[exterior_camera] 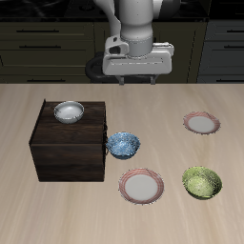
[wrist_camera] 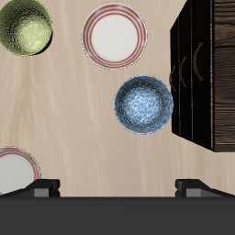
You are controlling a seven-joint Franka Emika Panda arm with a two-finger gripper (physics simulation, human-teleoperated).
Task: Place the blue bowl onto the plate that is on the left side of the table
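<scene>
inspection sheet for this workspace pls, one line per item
Surface: wooden table, light planks.
Job's things: blue bowl upright on the table beside the dark cabinet; plate bare, nearer the front.
Clutter: white-grey bowl on top of the cabinet; green bowl near the front edge; second pink-rimmed plate farther back on the right.
Claw: claw raised above the table behind the bowl, holding nothing, fingers apart in the wrist view.
Cables: nothing seen.
Surroundings: dark drawer fronts behind the table.
</scene>
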